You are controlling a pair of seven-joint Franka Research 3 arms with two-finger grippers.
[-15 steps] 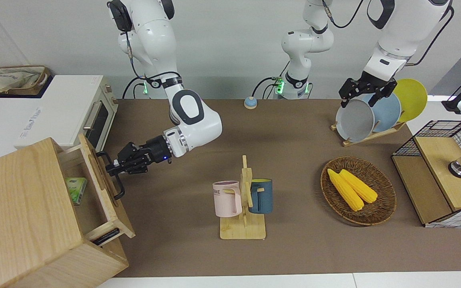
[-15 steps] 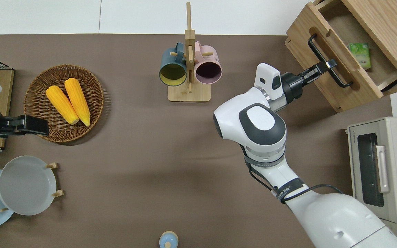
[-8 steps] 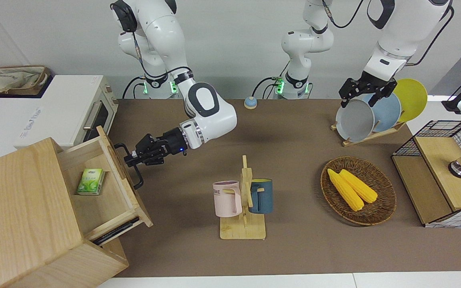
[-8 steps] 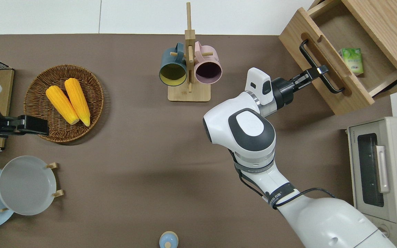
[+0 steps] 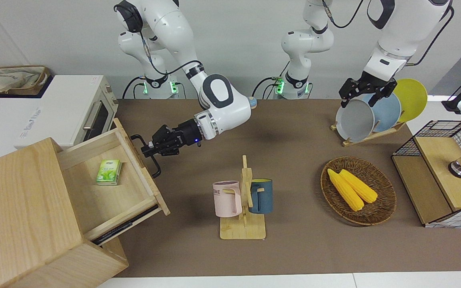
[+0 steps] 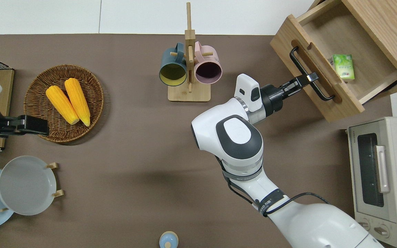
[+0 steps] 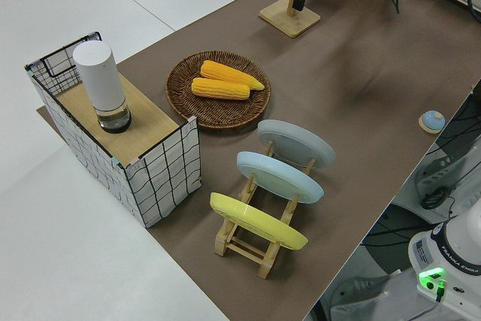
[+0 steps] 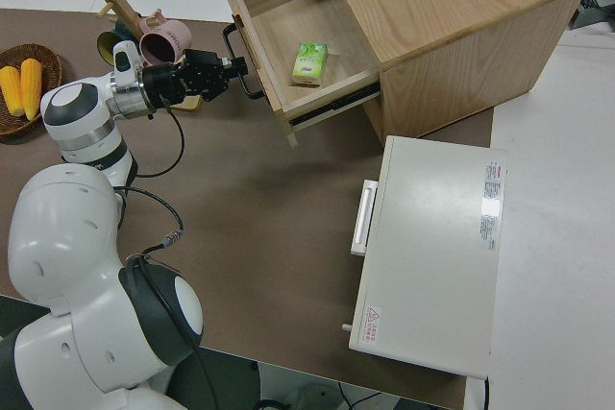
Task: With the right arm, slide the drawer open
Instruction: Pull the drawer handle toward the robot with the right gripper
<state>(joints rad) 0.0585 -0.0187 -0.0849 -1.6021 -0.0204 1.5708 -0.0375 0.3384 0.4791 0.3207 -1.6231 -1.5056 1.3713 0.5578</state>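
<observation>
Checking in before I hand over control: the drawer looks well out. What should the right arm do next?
Probably keep the right gripper on the black bar handle and pull further. The drawer already stands far out of the cabinet, its floor and the green packet exposed, but it is still being pulled further out.

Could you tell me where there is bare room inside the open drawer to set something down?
The drawer holds only a small green packet; its wooden floor around that is bare. The right gripper grips the handle, so the front is crowded.
</observation>
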